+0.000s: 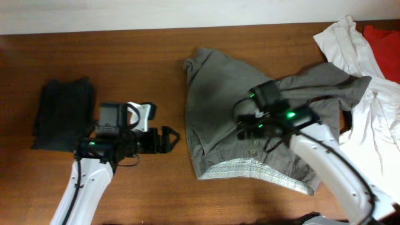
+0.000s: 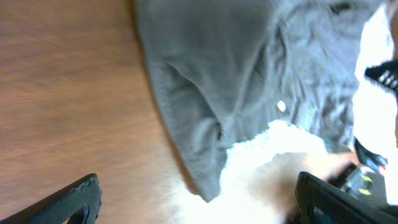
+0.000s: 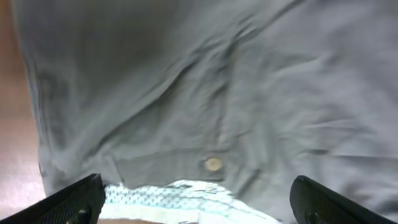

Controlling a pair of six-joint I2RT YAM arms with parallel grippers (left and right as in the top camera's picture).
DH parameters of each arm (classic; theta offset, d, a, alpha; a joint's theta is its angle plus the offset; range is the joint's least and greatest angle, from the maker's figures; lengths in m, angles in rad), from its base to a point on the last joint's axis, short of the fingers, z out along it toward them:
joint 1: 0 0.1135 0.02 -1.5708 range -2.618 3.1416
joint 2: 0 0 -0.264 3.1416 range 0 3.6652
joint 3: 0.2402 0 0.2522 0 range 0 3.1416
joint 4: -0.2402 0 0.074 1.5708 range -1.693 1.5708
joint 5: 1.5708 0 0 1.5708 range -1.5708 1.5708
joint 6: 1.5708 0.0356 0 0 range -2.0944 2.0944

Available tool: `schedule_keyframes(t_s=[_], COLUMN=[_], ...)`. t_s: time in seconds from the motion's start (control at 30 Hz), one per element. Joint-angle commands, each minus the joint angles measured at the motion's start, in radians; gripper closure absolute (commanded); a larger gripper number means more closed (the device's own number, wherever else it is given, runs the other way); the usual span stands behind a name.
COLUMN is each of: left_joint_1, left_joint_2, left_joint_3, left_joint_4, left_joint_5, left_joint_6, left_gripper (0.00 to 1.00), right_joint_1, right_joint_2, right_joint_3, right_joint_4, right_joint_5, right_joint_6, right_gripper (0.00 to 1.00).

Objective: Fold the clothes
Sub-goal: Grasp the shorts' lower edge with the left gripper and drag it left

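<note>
Risk sits with the right claw [image 3: 196, 186], jaws apart, high over the shorts [image 1: 219, 94] by the button [image 3: 213, 164]: closing there would catch only air. The left claw [image 1: 170, 139], also apart, points right from its near-side arm, just beside the shorts' left edge. The shorts lie in the middle of the table [image 1: 125, 56], waistband near, touching a white garment [image 1: 369, 100] at right.

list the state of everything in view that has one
grey-olive shorts, unfolded, spread out, pale waistband lining showing
dark garment, folded, lying flat
white garment, unfolded, crumpled
red garment, mostly out of view, cannot tell
left gripper, open, holding nothing, beside the shorts
right gripper, open, over the shorts
</note>
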Motion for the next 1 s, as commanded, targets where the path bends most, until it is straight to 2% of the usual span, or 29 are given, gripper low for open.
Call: schedule_keyframes(t_s=[0.0,0.37,0.6,0.63,0.67,0.77,0.9,0.97], left_joint_1=[-0.07,-0.261,-0.323,-0.328,-0.33,-0.332,-0.332,-0.332], left_joint_2=[0.04,0.298,0.434,0.446,0.453,0.455,0.455,0.455], left_joint_3=[0.011,0.011,0.011,0.011,0.011,0.011,0.012,0.012], left_joint_4=[-0.002,-0.002,0.041,0.049,0.055,0.069,0.099,0.1], left_joint_5=[0.026,-0.019,-0.019,-0.019,-0.019,-0.024,-0.039,-0.046], left_joint_6=[-0.098,-0.342,-0.384,-0.384,-0.384,-0.383,-0.383,-0.383], left_gripper=[0.01,0.01,0.01,0.05,0.23,0.6,0.82,0.9], right_joint_1=[-0.075,-0.222,-0.225,-0.225,-0.225,-0.225,-0.225,-0.225], right_joint_2=[-0.034,-0.048,-0.048,-0.048,-0.048,-0.048,-0.048,-0.048], right_joint_3=[0.065,0.09,0.09,0.09,0.09,0.09,0.09,0.09], right_joint_4=[-0.044,-0.125,-0.129,-0.129,-0.129,-0.13,-0.131,-0.131], right_joint_5=[0.031,0.031,0.031,0.031,0.031,0.031,0.031,0.031], right_joint_6=[-0.025,-0.063,-0.077,-0.077,-0.077,-0.077,-0.077,-0.077], right_gripper=[0.01,0.01,0.01,0.01,0.01,0.01,0.01,0.01])
